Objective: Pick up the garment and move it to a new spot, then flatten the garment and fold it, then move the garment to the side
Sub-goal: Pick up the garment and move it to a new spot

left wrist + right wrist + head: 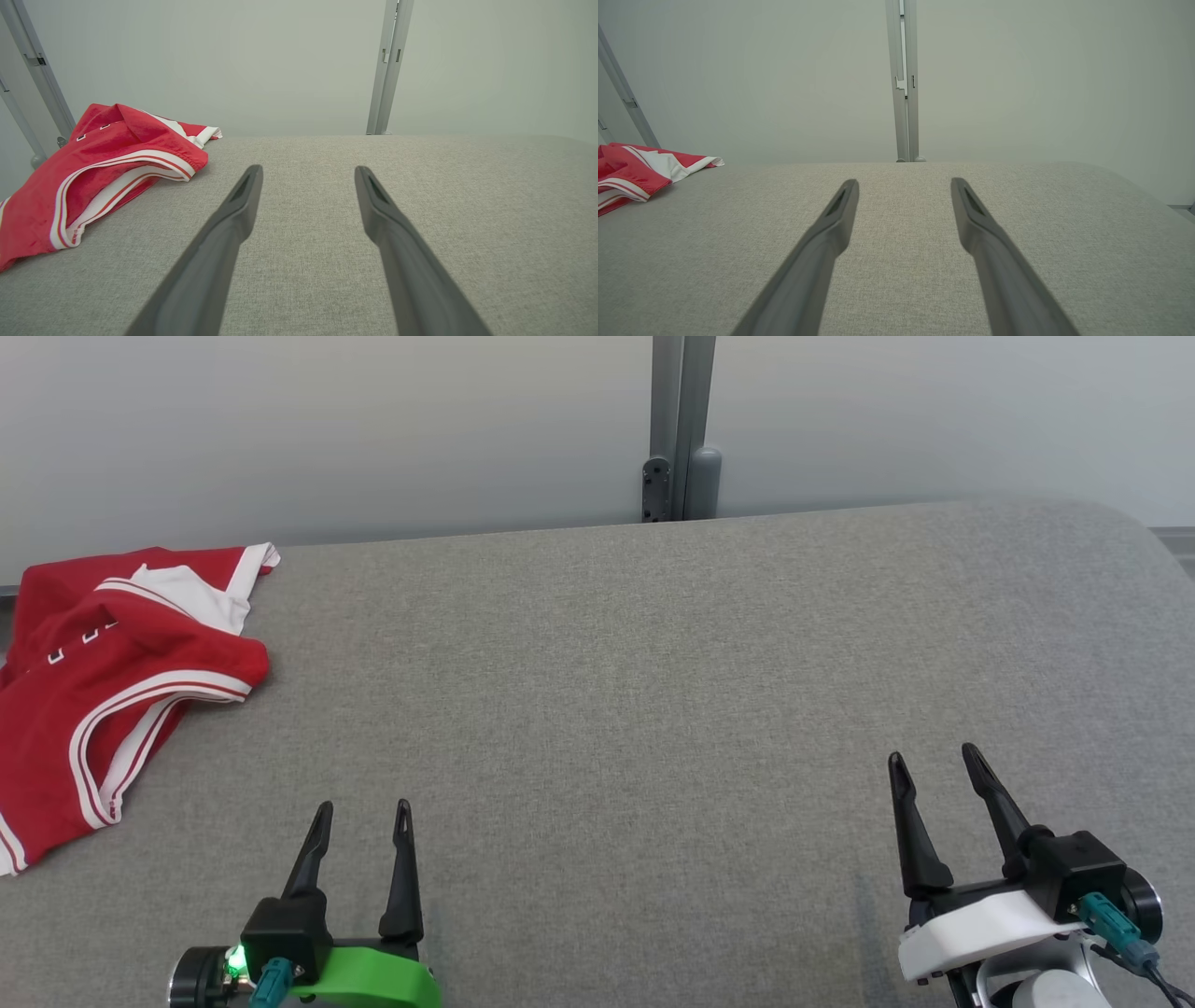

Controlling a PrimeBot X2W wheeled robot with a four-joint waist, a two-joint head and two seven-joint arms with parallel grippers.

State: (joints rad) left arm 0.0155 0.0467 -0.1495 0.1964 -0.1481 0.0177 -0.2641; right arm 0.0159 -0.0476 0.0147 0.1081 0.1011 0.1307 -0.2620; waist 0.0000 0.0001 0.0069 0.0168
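Though partial right-wrist, garment fuller overhead.

Matt woven tabletop (garment faintly shiny)

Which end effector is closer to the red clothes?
The left end effector, with the green base, is closer to the crumpled red-and-white fabric garment; the right end effector, with the white base, sits far off.

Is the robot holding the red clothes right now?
No, the red clothes lie crumpled on the grey table, apart from the open left gripper and the open right gripper.
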